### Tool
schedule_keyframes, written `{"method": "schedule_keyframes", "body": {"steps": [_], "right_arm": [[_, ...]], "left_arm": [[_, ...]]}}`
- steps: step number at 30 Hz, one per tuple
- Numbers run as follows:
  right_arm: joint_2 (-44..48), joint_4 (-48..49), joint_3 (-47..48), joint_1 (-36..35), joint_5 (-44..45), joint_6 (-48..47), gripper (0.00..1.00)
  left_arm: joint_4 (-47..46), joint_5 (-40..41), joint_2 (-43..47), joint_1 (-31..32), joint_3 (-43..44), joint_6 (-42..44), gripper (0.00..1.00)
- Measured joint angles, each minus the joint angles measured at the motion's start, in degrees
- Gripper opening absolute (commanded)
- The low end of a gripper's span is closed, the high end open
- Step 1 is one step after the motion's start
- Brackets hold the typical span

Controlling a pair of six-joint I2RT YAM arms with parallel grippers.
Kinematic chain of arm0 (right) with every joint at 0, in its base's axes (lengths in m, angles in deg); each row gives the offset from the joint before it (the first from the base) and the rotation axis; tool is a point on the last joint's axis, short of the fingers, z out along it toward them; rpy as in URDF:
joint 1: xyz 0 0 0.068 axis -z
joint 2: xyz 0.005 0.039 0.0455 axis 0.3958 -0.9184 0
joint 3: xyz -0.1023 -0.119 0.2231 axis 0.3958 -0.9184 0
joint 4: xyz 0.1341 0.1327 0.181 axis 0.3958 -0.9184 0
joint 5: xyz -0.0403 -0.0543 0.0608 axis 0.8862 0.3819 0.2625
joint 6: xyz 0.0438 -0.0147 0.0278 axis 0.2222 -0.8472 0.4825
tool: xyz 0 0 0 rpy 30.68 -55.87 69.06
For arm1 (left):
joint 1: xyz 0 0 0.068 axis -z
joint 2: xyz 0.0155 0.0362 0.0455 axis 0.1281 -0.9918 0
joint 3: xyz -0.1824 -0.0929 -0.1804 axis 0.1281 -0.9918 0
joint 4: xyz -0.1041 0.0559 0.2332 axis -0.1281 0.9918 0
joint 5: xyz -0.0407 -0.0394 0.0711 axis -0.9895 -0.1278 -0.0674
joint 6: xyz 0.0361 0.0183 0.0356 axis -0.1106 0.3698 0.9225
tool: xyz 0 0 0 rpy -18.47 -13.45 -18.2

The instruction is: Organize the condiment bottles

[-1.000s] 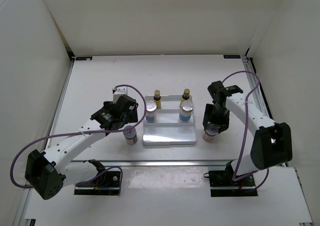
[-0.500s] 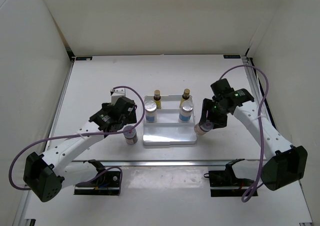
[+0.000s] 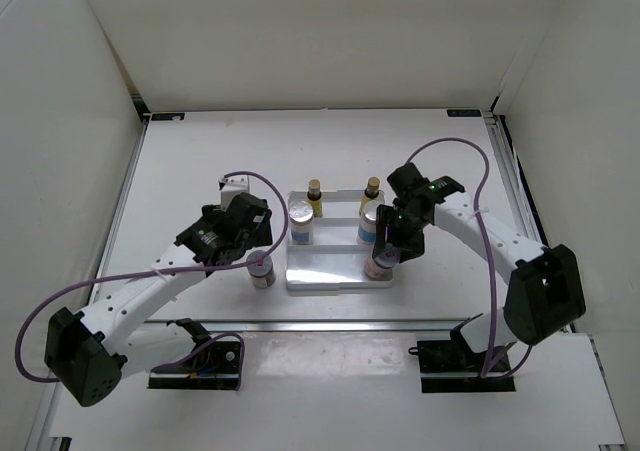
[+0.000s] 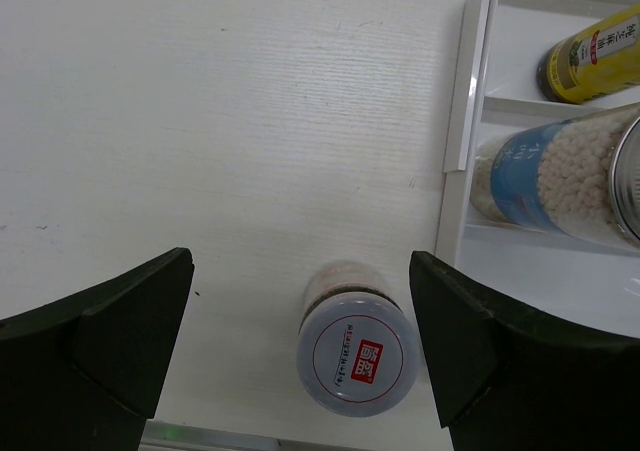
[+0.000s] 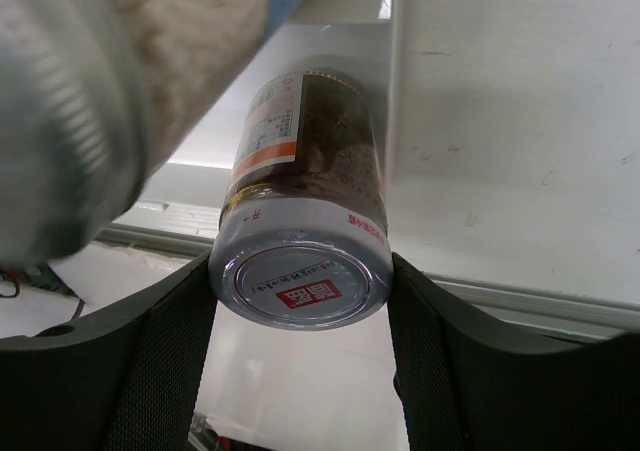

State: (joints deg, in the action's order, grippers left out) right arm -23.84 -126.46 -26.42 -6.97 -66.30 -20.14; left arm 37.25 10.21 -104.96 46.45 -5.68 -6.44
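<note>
**One jar clamped over the tray, one jar standing loose on the surface**

Your right end effector point(image 5: 300, 271) is clamped on a reddish-labelled jar point(image 5: 305, 161), one finger pressing each side just under the silver lid. In the top view that jar hangs at the front right corner of the white stepped tray point(image 3: 320, 283). You cannot tell from these views whether its base touches the lower step.

Your left end effector point(image 4: 298, 271) has its fingers spread wide and grips nothing. It hovers over the second jar point(image 4: 358, 351), which stands upright on the surface point(image 3: 200, 161) just beside the tray's left wall, between the two fingers but touching neither.

The middle step carries the left blue-labelled bottle point(image 3: 300, 221) and the right blue-labelled bottle point(image 3: 372, 223), both upright. The back step carries the left yellow bottle point(image 3: 314, 197) and the right yellow bottle point(image 3: 371, 193), each behind a blue one.
</note>
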Motion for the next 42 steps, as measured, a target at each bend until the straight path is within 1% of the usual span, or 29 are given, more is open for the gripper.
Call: {"method": "schedule_keyframes", "body": {"steps": [2,3,4,6,7,8,9,10,11,12,17,24,34,38,42], "right_arm": [[-1.68,0.11,-0.37,-0.39,0.15,0.57,0.01],[-2.29,0.09,-0.44,-0.61,0.26,0.74,0.06],[-2.78,-0.02,-0.44,-0.94,0.42,0.81,0.20],[-3.54,-0.39,-0.13,-1.66,0.57,0.96,0.36],[-3.72,-0.59,0.20,-2.05,0.76,1.01,0.57],[-3.91,-0.66,0.55,-2.38,1.01,1.03,0.68],[-4.11,-0.68,0.90,-2.64,1.33,1.03,0.76],[-4.22,-0.70,1.11,-2.82,1.55,1.25,0.81],[-4.22,-1.03,1.55,-2.97,1.73,1.38,0.96],[-4.02,-1.36,2.12,-3.13,1.92,1.66,1.00],[-0.15,-3.54,5.51,-3.21,4.42,1.68,1.00],[6.21,-5.46,8.00,-3.19,6.27,2.12,1.00],[7.19,-7.02,8.00,-3.19,7.63,2.25,1.00],[7.21,-7.30,8.00,-3.19,7.65,2.25,1.00],[7.74,-7.93,8.00,-3.19,7.65,2.34,1.00]], "left_arm": [[0.00,0.00,0.20,0.00,0.00,0.00,1.00],[0.00,0.00,0.28,0.00,0.00,0.00,1.00],[0.00,-0.02,0.39,0.00,0.00,0.00,1.00],[0.00,-0.02,0.48,0.00,0.00,0.00,1.00],[0.00,-0.02,0.50,0.00,-0.02,0.00,1.00],[-0.02,-0.11,0.50,0.00,-0.09,0.00,1.00],[-0.04,-0.20,0.50,0.00,-0.24,0.00,1.00],[-0.04,-0.39,0.55,0.00,-0.46,0.00,1.00],[0.02,-0.68,0.55,0.00,-0.68,0.00,1.00],[0.11,-1.11,0.52,0.00,-0.76,0.00,1.00],[-0.24,-3.26,0.46,0.00,-1.20,0.48,1.00],[-0.46,-6.91,0.79,0.00,-5.84,0.46,1.00],[-1.11,-7.69,0.24,0.00,-6.75,-1.05,1.00],[-1.73,-7.74,-2.51,0.00,-6.78,-1.99,0.97],[-1.46,-7.78,-4.11,0.00,-6.78,-2.19,0.91]]}}
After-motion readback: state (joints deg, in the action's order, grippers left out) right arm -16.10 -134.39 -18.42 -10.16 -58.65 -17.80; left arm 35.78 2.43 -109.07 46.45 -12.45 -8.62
